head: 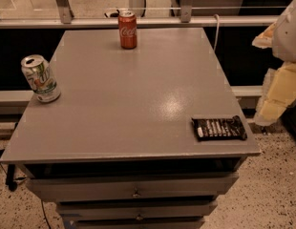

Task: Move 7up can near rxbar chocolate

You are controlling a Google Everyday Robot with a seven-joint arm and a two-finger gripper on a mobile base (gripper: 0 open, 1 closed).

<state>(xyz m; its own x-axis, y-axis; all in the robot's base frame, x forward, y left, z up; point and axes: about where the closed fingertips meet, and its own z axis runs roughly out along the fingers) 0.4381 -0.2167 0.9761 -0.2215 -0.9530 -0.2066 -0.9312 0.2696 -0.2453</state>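
Cans on the grey worktop [138, 94] number two, and both stand on their bases. The 7up can [40, 78], silver-white with green lettering, sits at about 9 o'clock, right at the left edge of the surface; its top with the pull-tab faces the camera, but whether it has been opened, or what it holds, cannot be told. The red Coca-Cola can [128, 29] stands at 12 o'clock near the far edge, and its contents are likewise hidden. The rxbar chocolate [219, 128] lies flat in its black wrapper at roughly 4 o'clock, close to the front right corner, its long side parallel to the front edge and its row of white lettering facing up. It is well apart from the 7up can, with the full width of the surface between them. The gripper [280, 92] hangs off the worktop at 3 o'clock, beyond the right edge and touching nothing on the surface; it is open. Below the surface, stacked drawers [133, 185] with small knobs face the camera, and a dark gap shows above the top one, though nothing inside can be made out.
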